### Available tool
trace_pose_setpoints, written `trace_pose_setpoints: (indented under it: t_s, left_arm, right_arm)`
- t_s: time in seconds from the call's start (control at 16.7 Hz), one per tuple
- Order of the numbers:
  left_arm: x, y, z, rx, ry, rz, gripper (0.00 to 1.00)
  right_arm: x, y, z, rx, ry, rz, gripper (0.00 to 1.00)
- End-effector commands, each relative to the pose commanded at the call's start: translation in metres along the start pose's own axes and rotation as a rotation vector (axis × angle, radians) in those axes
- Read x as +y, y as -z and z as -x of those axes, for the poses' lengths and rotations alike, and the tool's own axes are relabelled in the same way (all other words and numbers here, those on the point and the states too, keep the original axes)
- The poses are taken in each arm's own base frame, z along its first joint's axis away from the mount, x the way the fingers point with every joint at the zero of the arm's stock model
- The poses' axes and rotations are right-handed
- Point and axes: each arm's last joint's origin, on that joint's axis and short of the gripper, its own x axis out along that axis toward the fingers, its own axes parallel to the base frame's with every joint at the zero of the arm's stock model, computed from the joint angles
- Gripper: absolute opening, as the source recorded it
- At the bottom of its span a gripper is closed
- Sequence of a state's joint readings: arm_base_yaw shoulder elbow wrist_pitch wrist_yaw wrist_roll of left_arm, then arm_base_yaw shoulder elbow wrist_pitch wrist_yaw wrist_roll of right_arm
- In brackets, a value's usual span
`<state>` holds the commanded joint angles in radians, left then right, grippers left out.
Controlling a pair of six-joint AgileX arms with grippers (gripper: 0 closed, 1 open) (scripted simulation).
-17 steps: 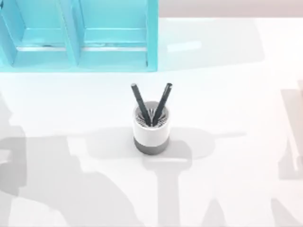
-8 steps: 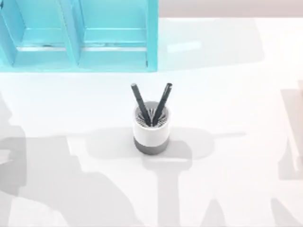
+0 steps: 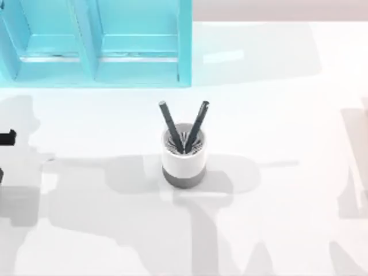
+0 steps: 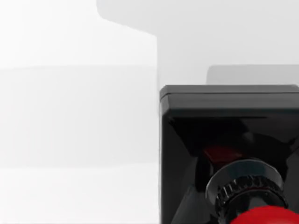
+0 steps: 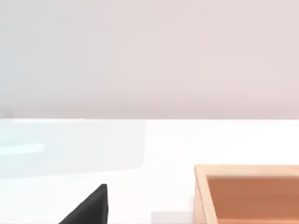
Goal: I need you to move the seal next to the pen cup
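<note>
White worktop under bright light, with a turquoise shelf (image 3: 98, 46) at the far left. At centre, the pen cup (image 3: 183, 158), upright, two dark pens in a V, seal not yet beside it. At the left edge of the top view, a dark bit of the left arm (image 3: 7, 137), well apart from the cup. Close under the left wrist camera, the seal (image 4: 224, 140): black square base farther from the lens, red knob nearest it. Seems to sit at the left claw, yet cannot tell whether clamped on it or apart. Right arm idle at the right, near a wooden box (image 5: 247, 191). Judged as early in the task: seal probably taken up or about to be, certainly not delivered. Left to do: carry it rightward across the worktop, set it upright just beside the cup without knocking it, let go, draw back.
</note>
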<state>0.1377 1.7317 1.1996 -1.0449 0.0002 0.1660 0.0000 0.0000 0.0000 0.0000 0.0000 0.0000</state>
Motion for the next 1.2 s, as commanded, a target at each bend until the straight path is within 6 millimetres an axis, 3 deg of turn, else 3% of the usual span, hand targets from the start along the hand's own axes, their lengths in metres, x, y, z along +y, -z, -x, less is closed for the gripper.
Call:
trace_pose_setpoints:
  t_s: [0.3,0.48,0.9,1.02,1.2]
  left_arm:
    - [-0.071,0.005,0.068,0.016,-0.002,0.003,0.0]
    - [-0.096,0.016,0.097,-0.003,-0.001,0.004,0.0]
    - [-0.102,0.014,0.099,0.001,-0.001,0.006,0.0]
    - [-0.118,0.005,0.099,0.011,-0.004,0.005,0.0]
    - [-0.158,-0.015,0.105,0.005,-0.003,0.004,0.0]
  right_arm:
    - [0.0,0.0,0.0,0.0,0.0,0.0,1.0]
    - [0.0,0.0,0.0,0.0,0.0,0.0,1.0]
    - [0.0,0.0,0.0,0.0,0.0,0.0,1.0]
    - [0.0,0.0,0.0,0.0,0.0,0.0,1.0]
    - [0.0,0.0,0.0,0.0,0.0,0.0,1.0]
